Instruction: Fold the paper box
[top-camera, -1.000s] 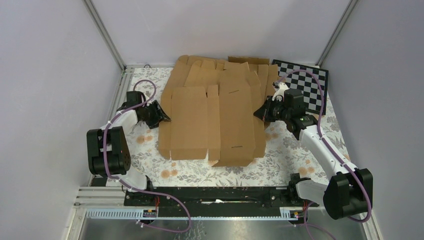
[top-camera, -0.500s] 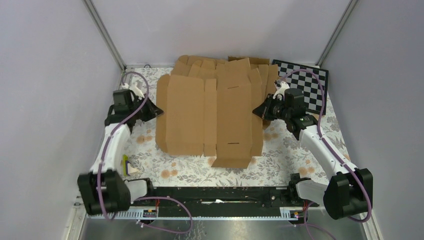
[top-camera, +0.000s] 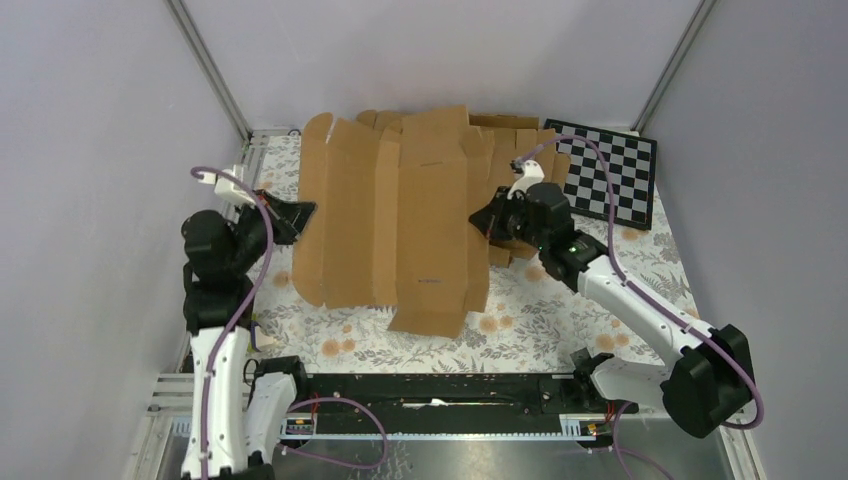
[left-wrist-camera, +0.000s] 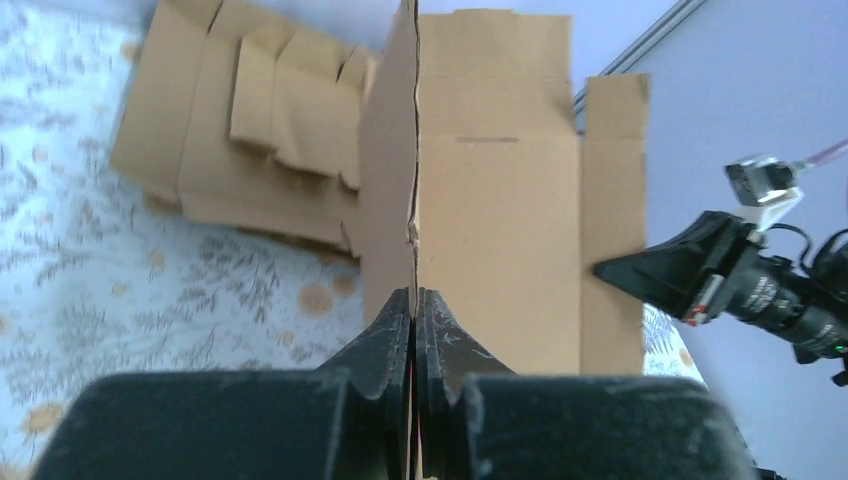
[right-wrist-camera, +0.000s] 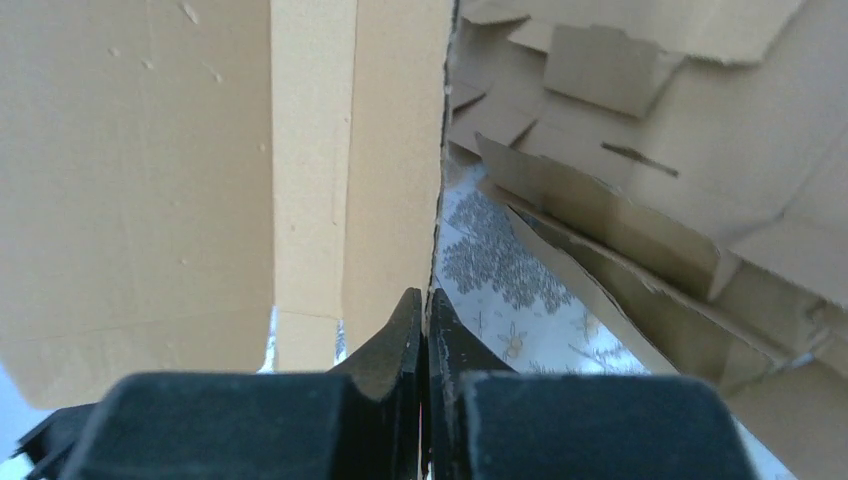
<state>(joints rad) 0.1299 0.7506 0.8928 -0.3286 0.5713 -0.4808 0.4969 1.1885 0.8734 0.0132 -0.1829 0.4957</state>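
- Floral desk (top-camera: 590, 300) carries a pile of flat blanks (top-camera: 525, 150) at the back.
- Paper box (top-camera: 390, 225), flat, hangs tilted above the desk before that pile.
- Left gripper (left-wrist-camera: 413, 300) and right gripper (right-wrist-camera: 425, 300) pinch its opposite side edges, jaws clamped, probably freeing it for folding.

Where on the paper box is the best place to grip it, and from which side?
Grip the paper box by its long side edges, midway along, each arm from its own side. The sheet is wide and thin, so only an edge fits between fingers. The left gripper is shut on the left edge, the right gripper on the right edge.
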